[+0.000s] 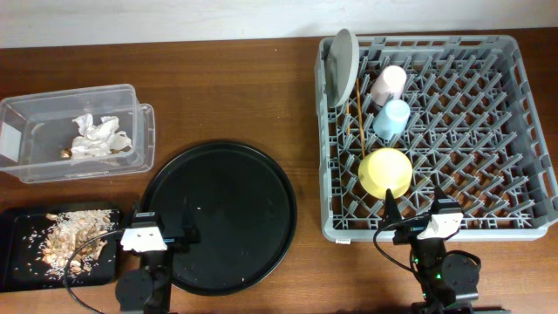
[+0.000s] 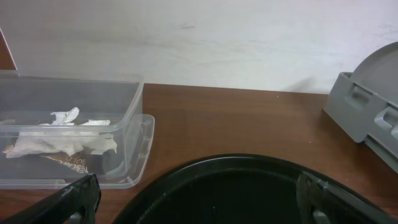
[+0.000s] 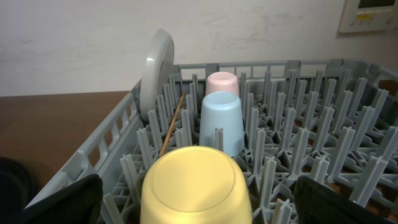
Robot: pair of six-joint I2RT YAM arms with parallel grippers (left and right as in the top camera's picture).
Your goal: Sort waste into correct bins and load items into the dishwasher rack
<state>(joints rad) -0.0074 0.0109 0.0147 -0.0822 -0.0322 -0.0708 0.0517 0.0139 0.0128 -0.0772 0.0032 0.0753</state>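
- Both my left gripper [image 1: 162,218] and right gripper [image 1: 417,214] gape wide, holding nothing.
- Small upturned yellow plastic bowl [image 1: 385,172] sits in the large grey pegged dishwasher rack [image 1: 488,228], lower left, just up-frame of the right gripper, my nearer arm.

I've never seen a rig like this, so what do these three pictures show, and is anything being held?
This is a two-armed robot at a table. One picture looks down from above; the other two come from cameras on each wrist. The left gripper and right gripper are both open and hold nothing. A grey rack holds a plate, chopsticks, pink cup, blue cup and yellow bowl. Tissue lies in a clear box, scraps on a flat tray, with a round tray beside them.
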